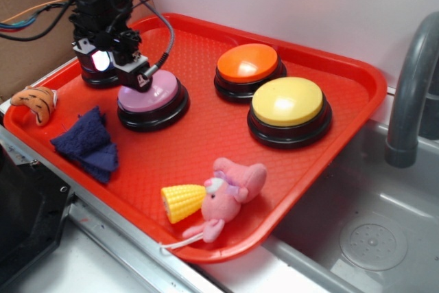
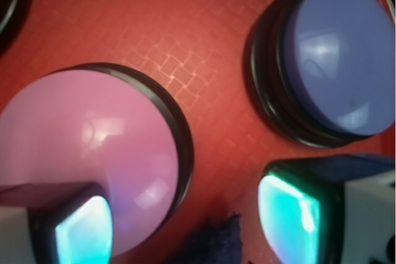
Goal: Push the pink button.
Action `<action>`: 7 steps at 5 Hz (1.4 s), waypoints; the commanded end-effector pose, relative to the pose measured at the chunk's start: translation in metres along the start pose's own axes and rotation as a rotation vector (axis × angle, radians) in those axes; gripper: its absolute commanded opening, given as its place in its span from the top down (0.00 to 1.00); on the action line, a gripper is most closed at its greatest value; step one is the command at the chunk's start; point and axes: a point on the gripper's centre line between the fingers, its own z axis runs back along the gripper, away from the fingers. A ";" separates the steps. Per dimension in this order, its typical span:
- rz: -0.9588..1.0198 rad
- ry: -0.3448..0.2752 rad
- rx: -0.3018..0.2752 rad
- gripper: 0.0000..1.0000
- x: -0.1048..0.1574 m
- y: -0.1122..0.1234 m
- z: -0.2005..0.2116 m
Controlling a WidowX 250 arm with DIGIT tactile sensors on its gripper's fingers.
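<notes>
The black tool (image 1: 122, 66) hangs at the back left of the red plastic tray (image 1: 226, 135), its two glowing-tipped fingers (image 2: 83, 233) spread apart and holding nothing. One finger sits over the near edge of the pink dome button with a black base (image 1: 152, 99); the other is off to its side, near the blue-purple dome button (image 2: 337, 60). I cannot tell whether the finger touches the pink dome. That button stands in the tray's left half, just beside a crumpled dark blue cloth (image 1: 88, 143). An orange dome button (image 1: 248, 66) and a yellow dome button (image 1: 288, 106) stand to the right, well apart from it. A pink plush toy (image 1: 230, 190) lies near the front edge.
</notes>
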 end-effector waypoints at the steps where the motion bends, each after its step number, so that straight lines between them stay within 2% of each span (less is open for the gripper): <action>1: -0.021 -0.048 0.038 0.00 0.005 -0.013 0.018; 2: -0.024 -0.077 0.054 0.00 -0.004 -0.012 0.062; 3: -0.026 -0.073 0.032 0.00 -0.013 -0.006 0.088; 4: 0.027 -0.022 0.051 0.00 -0.018 0.000 0.099; 5: 0.061 -0.058 0.064 0.00 -0.017 0.002 0.109; 6: 0.054 -0.065 0.073 0.00 -0.010 0.000 0.120; 7: 0.068 -0.041 0.074 0.00 -0.006 0.002 0.128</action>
